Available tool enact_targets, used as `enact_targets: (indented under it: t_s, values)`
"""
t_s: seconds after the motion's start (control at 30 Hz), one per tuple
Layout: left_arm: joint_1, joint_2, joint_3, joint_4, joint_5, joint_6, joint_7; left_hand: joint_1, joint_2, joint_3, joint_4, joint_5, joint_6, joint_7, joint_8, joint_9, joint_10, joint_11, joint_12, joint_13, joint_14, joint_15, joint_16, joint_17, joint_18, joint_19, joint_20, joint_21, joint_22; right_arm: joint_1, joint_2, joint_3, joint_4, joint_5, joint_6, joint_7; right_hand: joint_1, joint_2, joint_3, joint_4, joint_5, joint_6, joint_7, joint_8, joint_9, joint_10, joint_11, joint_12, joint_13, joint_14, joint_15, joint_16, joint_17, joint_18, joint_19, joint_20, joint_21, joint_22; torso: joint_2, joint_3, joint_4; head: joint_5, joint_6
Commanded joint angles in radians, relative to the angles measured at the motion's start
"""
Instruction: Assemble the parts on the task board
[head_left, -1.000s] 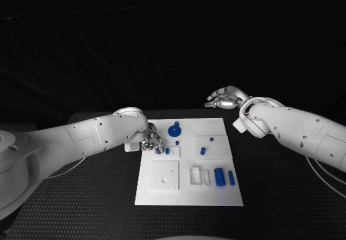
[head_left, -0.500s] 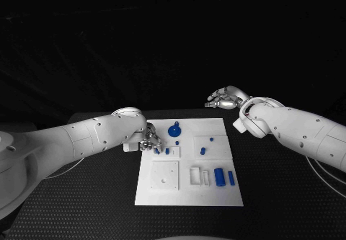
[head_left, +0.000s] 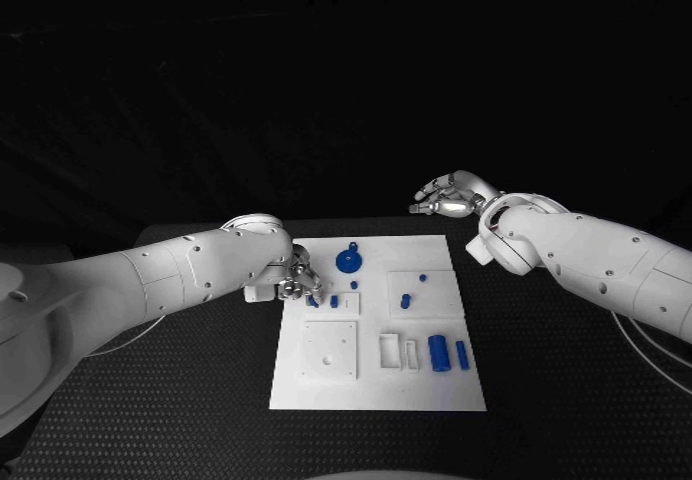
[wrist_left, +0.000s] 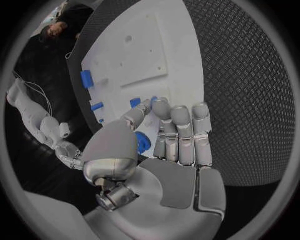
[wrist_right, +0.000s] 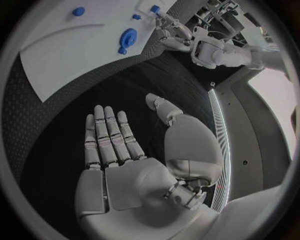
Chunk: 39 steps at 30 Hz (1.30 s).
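The white task board (head_left: 375, 385) lies mid-table and also shows in the wrist views (wrist_left: 178, 30) (wrist_right: 69, 47). My left hand (head_left: 299, 280) is at the board's left edge. In the left wrist view, that hand (wrist_left: 169, 145) pinches a small blue peg (wrist_left: 154, 99) between thumb and fingertip, low over the board. A second small peg (head_left: 335, 300) stands just beside it. A round blue knob piece (head_left: 349, 262) (wrist_right: 128, 37) lies just beyond them. My right hand (head_left: 451, 195) (wrist_right: 125, 155) hovers past the board's far right corner, flat-palmed, thumb apart, holding nothing.
Two blue cylinders (head_left: 437, 353) (head_left: 462, 355) lie at the board's near right beside white frames (head_left: 391, 350). A square white plate (head_left: 330, 350) (wrist_left: 140, 55) sits at the near left. Small blue pieces (head_left: 407, 300) (head_left: 423, 278) stand right of centre. Black table (head_left: 577, 400) surrounds the board.
My left hand has crept slightly to the left at the board's left edge, staying at the small pegs. The right hand has not moved.
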<state>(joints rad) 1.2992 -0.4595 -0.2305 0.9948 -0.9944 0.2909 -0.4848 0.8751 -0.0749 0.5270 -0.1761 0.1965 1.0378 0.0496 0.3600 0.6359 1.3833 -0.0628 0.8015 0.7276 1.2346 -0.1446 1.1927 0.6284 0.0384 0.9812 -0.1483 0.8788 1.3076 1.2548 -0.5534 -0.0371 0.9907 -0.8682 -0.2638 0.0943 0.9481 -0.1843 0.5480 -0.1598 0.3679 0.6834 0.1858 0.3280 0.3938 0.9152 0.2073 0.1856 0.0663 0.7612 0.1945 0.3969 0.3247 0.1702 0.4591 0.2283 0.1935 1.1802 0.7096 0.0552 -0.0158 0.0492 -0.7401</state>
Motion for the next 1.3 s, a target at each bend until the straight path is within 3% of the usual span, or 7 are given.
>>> enact_targets:
  t_s: [0.03,0.13,0.37,1.0,1.1,1.2,1.3]
  values:
    - [-0.005,0.000,-0.003,0.007,-0.009,0.010,-0.001,-0.007,0.000,-0.006,0.000,0.005,0.008,0.000,-0.006,0.002,0.000,0.001,0.003,0.001,0.001,-0.006,0.006,-0.001,0.000,0.008,-0.088,-0.001,0.019,0.000,0.000,0.001,0.001,-0.004,0.011,0.006,0.009,0.000,-0.006,0.002,0.005,-0.007,0.056,0.005,-0.001,0.007,-0.003,-0.007,0.002,0.004,0.005,-0.005,-0.001,-0.021,0.005,-0.004,-0.004,0.002,0.000,0.0009,0.0002,0.000,0.000]
    - [-0.006,0.000,-0.003,0.008,-0.003,0.009,-0.003,-0.018,-0.001,-0.009,0.007,0.001,0.008,0.000,-0.008,0.004,0.000,0.001,0.003,0.001,0.001,-0.006,0.006,-0.002,0.000,0.008,-0.088,-0.002,0.018,0.000,0.000,0.001,0.002,-0.004,0.011,0.006,0.009,0.000,-0.006,0.002,0.005,-0.007,0.056,0.005,-0.001,0.007,-0.003,-0.007,0.002,0.004,0.005,-0.005,-0.001,-0.021,0.005,-0.004,-0.004,0.002,0.000,0.0008,0.0000,0.000,0.001]
    - [-0.006,-0.003,-0.003,0.008,-0.003,0.005,-0.003,-0.064,-0.033,-0.016,0.046,-0.069,0.004,0.001,-0.020,0.011,-0.002,0.001,0.001,0.001,-0.001,-0.008,0.005,-0.005,0.002,0.007,-0.091,-0.006,0.017,0.000,-0.002,0.001,0.002,-0.004,0.011,0.005,0.009,0.000,-0.006,0.002,0.005,-0.007,0.056,0.005,-0.001,0.008,-0.003,-0.007,0.002,0.004,0.005,-0.005,-0.002,-0.021,0.005,-0.004,-0.004,0.002,0.000,0.0012,-0.0006,0.001,0.001]
    - [-0.007,-0.019,-0.003,0.017,-0.004,-0.011,-0.003,-0.074,-0.040,-0.010,0.060,-0.081,0.006,0.001,-0.025,0.017,-0.002,0.001,0.002,0.002,-0.001,-0.010,0.007,-0.006,0.002,0.007,-0.093,-0.006,0.018,0.000,-0.002,0.001,0.001,-0.004,0.011,0.005,0.009,0.000,-0.006,0.003,0.005,-0.007,0.056,0.005,-0.001,0.009,-0.003,-0.009,0.002,0.004,0.005,-0.006,-0.002,-0.021,0.005,-0.004,-0.006,0.003,0.000,0.0011,-0.0006,0.001,0.002]
    - [-0.007,-0.030,-0.002,0.027,0.001,-0.018,0.001,-0.108,-0.070,-0.016,0.091,-0.142,0.006,0.001,-0.029,0.021,-0.003,0.000,0.001,0.002,-0.002,-0.010,0.007,-0.007,0.002,0.007,-0.093,-0.009,0.017,-0.001,-0.002,0.001,0.000,-0.004,0.010,0.005,0.009,0.001,-0.006,0.003,0.005,-0.007,0.056,0.005,-0.001,0.009,-0.003,-0.009,0.002,0.004,0.005,-0.006,-0.002,-0.021,0.005,-0.004,-0.006,0.004,0.000,0.0005,0.0000,0.000,0.001]
    - [-0.007,-0.045,0.001,0.040,0.036,-0.027,-0.001,-0.144,-0.119,-0.014,0.133,-0.148,0.006,0.000,-0.030,0.026,-0.003,0.000,0.001,0.002,-0.003,-0.011,0.008,-0.007,0.004,0.008,-0.095,-0.011,0.016,-0.001,-0.002,0.001,-0.001,-0.004,0.009,0.006,0.008,0.000,-0.006,0.003,0.005,-0.007,0.056,0.005,-0.001,0.009,-0.003,-0.010,0.002,0.004,0.005,-0.006,-0.002,-0.021,0.005,-0.004,-0.006,0.004,-0.002,0.0006,0.0003,0.000,0.004]
    - [-0.005,-0.060,0.007,0.055,0.059,-0.038,0.002,-0.161,-0.136,-0.004,0.168,-0.148,0.005,-0.001,-0.031,0.032,-0.003,-0.001,0.001,0.004,-0.004,-0.012,0.010,-0.006,0.006,0.009,-0.097,-0.010,0.017,-0.002,-0.003,0.001,-0.001,-0.004,0.009,0.005,0.008,0.000,-0.006,0.003,0.005,-0.007,0.056,0.005,-0.001,0.009,-0.003,-0.010,0.002,0.004,0.005,-0.006,-0.002,-0.021,0.005,-0.004,-0.006,0.004,-0.001,0.0008,-0.0001,-0.002,0.007]
